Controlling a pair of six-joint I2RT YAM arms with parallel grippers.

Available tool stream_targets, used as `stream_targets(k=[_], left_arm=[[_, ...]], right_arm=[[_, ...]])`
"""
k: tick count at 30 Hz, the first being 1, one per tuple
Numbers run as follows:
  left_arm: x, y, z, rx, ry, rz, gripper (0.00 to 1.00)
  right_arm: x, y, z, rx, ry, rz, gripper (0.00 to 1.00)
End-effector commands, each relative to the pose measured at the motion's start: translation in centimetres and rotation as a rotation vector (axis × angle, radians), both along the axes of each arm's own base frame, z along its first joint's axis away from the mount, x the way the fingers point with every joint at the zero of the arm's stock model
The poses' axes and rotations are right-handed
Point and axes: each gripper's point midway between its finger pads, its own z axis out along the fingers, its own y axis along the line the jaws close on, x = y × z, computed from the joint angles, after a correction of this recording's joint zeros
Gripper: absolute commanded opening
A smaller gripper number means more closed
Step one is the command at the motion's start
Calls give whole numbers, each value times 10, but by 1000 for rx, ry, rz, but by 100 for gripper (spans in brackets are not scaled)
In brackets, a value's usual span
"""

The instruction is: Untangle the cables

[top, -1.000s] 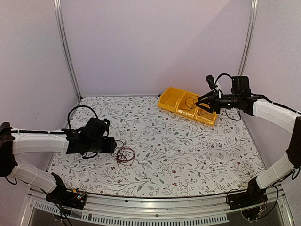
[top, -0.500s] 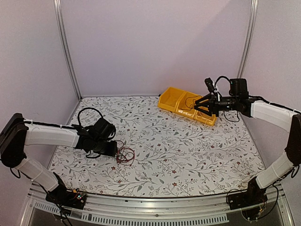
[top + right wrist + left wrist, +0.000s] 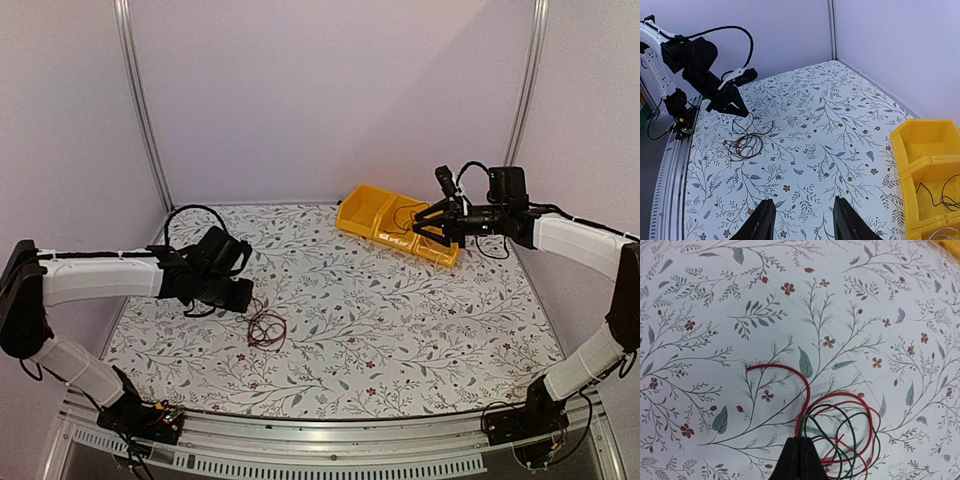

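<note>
The left gripper (image 3: 796,440) had its fingers pressed together at the near edge of the cables (image 3: 842,432), with a red strand and a dark one running out right at its tips, so it appeared to be pinching those strands rather than closing on nothing. From the tips, the main coil of red and dark loops lay just ahead and to the right, roughly round, with no clear long axis. One free red strand arced away ahead and to the left, and its end lay flat on the table (image 3: 400,340).

The right gripper (image 3: 802,200) hung with its fingers spread and nothing between them. It was well apart from the tangle, which lay far ahead of it and to its left, while the yellow bins (image 3: 920,145) sat close on its right. The left arm was plainly the nearer one.

The next move probably turned on drawing the pinched strands away from the coil, back toward the left arm or upward. The wall and the table's left edge stood behind that gripper, so room there looked limited. Ahead and to the right of the coil the table looked open. One risk was that the whole coil would drag along instead of loosening.
</note>
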Motion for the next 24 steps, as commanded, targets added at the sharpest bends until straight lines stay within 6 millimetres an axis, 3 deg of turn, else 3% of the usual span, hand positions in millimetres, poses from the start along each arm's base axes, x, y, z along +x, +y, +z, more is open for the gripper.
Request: stream_targets(k=[1,5,7,10,12,14,16,21,24], left_arm=[[3,-12,104,-107,-224,-87,0],[-34,-38,239,-313,-527,-247,0],[-53,-35,296,-397,-643,-285,0],[-66,-11,359,-455,-764,-247,0],[-70,1,383,-471,-834,-227,0],[-65,6,381,-429,-858,-203,0],[-57,-2,362,-382,-829,-210,0],[-49,-48,303,-380,-698,-324,0],[-45,-66,277,-388,-662,-349,0]], right_arm=[[-2,2,3,4,-8,16,43],[-2,3,-1,6,7,24,43],[-1,4,-4,4,16,24,43],[0,4,-8,2,29,23,43],[1,4,-10,2,34,25,43],[0,5,-9,7,37,31,43],[-1,6,-5,16,47,40,44],[-11,20,13,-6,14,70,47],[-22,32,39,10,-24,109,47]])
